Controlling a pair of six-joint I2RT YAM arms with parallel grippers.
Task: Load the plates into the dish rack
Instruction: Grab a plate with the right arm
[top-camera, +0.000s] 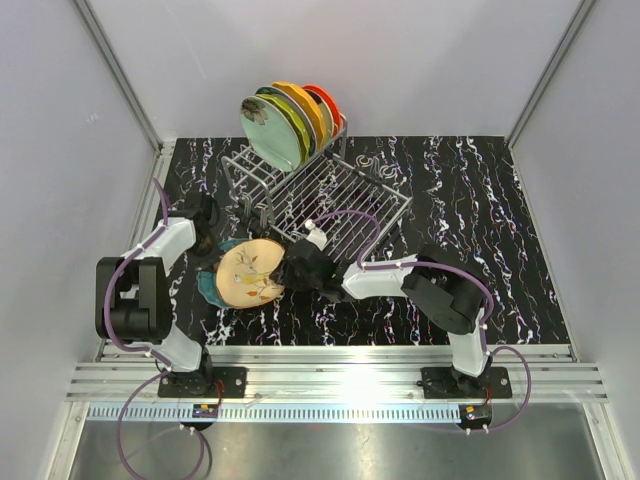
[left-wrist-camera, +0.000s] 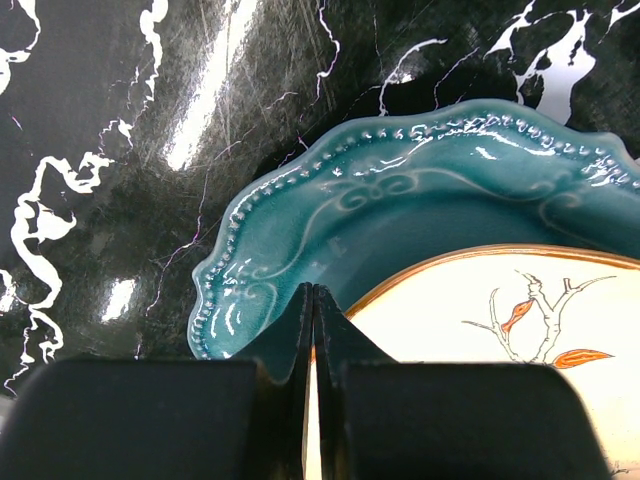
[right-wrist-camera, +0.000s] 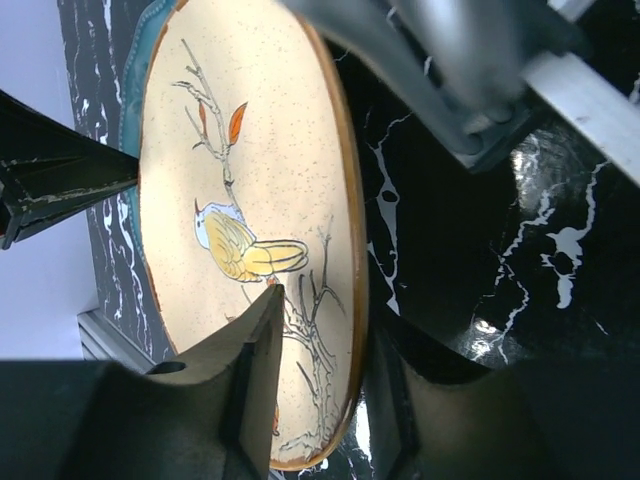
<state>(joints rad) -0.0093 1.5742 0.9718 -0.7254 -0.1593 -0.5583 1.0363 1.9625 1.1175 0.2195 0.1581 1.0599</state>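
Likely stiff, slippery and chip-prone, the floral cream plate (top-camera: 248, 274) lies on the teal plate (left-wrist-camera: 400, 200) toward the counter's (top-camera: 480, 250) near-left corner; right gripper (right-wrist-camera: 322, 320) fingers straddle its rim, the best hold, clamping unclear; left gripper (left-wrist-camera: 313, 295) fingers together.

Bright, even overhead light nearly washes out the top view's white walls. The glossy table (left-wrist-camera: 90, 130) shows streaky white glare at the upper left of the left wrist view, and the teal plate (left-wrist-camera: 420, 190) glints. The cream plate (right-wrist-camera: 250, 150) is sharp, while the near jaws are dark.
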